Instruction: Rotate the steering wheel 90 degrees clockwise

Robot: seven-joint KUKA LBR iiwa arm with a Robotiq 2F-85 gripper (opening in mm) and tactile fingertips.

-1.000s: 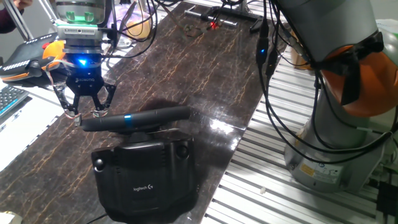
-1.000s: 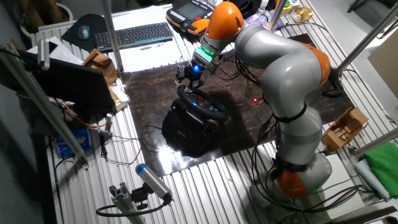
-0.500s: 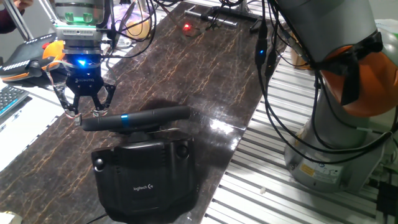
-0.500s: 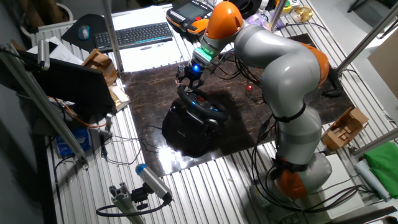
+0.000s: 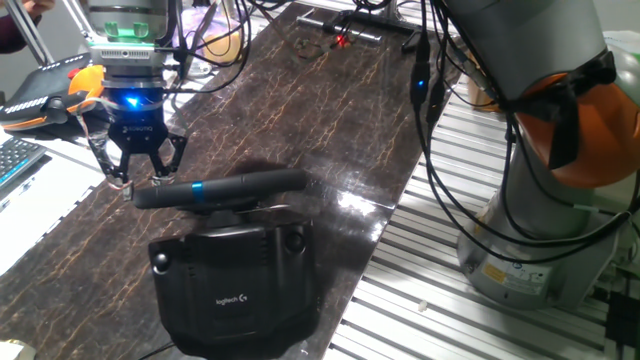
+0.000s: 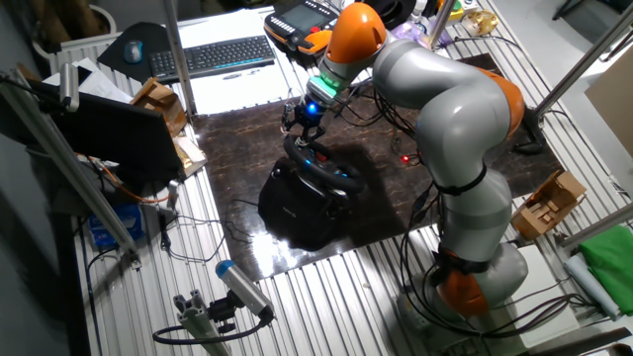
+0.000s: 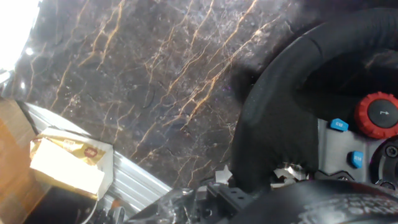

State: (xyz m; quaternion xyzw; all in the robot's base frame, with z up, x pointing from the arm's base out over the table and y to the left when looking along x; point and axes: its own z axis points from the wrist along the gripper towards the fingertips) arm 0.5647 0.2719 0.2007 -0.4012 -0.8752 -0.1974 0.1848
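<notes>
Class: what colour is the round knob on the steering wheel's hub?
Red knob; hand view shows it best.

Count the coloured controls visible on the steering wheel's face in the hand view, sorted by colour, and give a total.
Red dial: 1
Blue buttons: 2
Total: 3, all inside the rim of the steering wheel
</notes>
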